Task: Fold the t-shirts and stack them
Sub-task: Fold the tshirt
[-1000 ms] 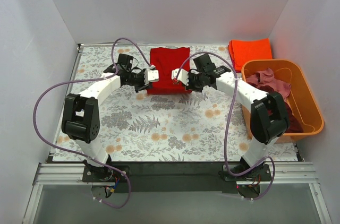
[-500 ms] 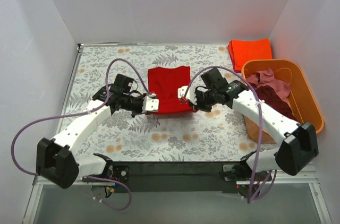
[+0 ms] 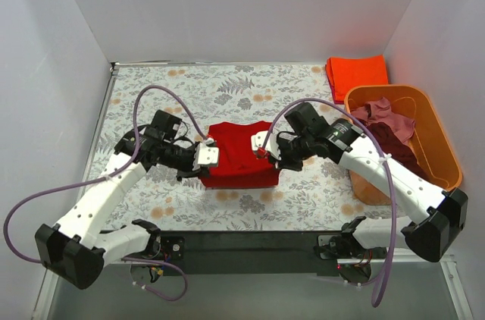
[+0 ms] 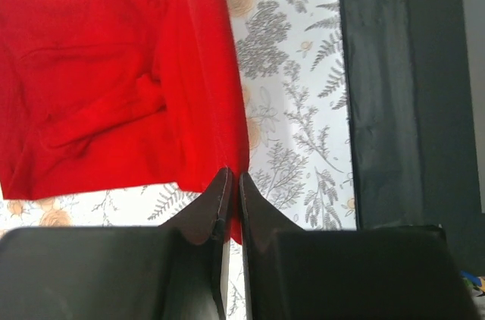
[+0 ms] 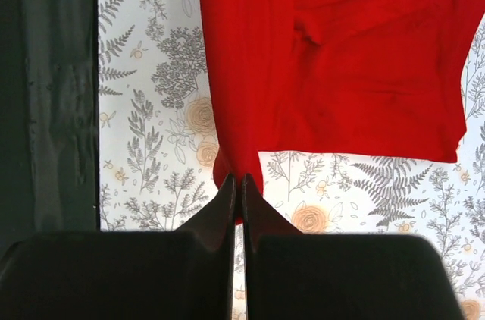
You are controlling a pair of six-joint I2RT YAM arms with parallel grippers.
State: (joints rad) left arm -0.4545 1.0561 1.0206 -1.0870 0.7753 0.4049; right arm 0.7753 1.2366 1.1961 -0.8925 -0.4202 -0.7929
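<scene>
Centre frame: left gripper (image 3: pixel 206 157) and right gripper (image 3: pixel 262 145) each clamp an edge of the bright red cloth t-shirt (image 3: pixel 239 159), seemingly mid-fold. Next, lay that edge down evenly, then release.

The folded bright red t-shirt (image 3: pixel 239 157) is being pinched at both near corners, mid-desk (image 3: pixel 151 92). The orange-red t-shirt (image 3: pixel 356 71) lies folded at the far right corner, the maroon t-shirt (image 3: pixel 394 142) and dusty pink t-shirt (image 3: pixel 379 115) crumpled nearby.

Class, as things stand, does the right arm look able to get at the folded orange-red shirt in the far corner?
Probably not yet: the right pincer is shut on the red shirt, so it must release first. The orange-red shirt lies uncovered.
</scene>
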